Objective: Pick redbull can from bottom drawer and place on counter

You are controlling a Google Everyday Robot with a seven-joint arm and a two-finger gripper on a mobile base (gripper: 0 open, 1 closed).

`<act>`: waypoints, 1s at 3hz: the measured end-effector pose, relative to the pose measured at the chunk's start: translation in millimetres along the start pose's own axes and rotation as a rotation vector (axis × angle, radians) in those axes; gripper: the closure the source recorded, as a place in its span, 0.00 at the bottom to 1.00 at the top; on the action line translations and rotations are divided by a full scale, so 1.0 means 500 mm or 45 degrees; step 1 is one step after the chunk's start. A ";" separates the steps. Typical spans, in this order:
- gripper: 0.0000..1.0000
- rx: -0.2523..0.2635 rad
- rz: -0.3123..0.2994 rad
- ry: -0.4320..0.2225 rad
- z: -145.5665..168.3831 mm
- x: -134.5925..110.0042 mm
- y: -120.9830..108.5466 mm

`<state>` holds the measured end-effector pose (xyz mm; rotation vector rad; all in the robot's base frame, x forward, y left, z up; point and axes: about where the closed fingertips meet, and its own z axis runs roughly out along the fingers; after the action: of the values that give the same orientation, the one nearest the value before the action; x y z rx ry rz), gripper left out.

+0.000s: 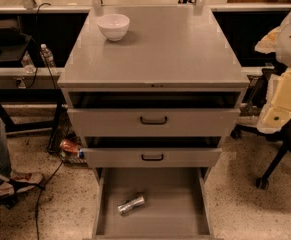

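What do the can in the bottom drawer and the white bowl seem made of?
The redbull can looks like thin metal, shiny silver with glints. The bowl looks like glazed ceramic, smooth glossy white, though plastic is possible. The gripper is partly in view at the right edge.

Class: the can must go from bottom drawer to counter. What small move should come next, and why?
Probably bring the gripper, partly in view at the right edge, down over the redbull can: it lies on its side, untouched, in the open bottom drawer.
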<state>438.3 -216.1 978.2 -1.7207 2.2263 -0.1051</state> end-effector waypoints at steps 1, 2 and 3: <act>0.00 0.013 -0.010 0.006 0.001 -0.003 0.001; 0.00 -0.059 -0.063 -0.054 0.072 -0.017 0.034; 0.00 -0.247 -0.075 -0.146 0.222 -0.020 0.115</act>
<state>420.0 -175.9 860.6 -1.8418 2.1631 0.1978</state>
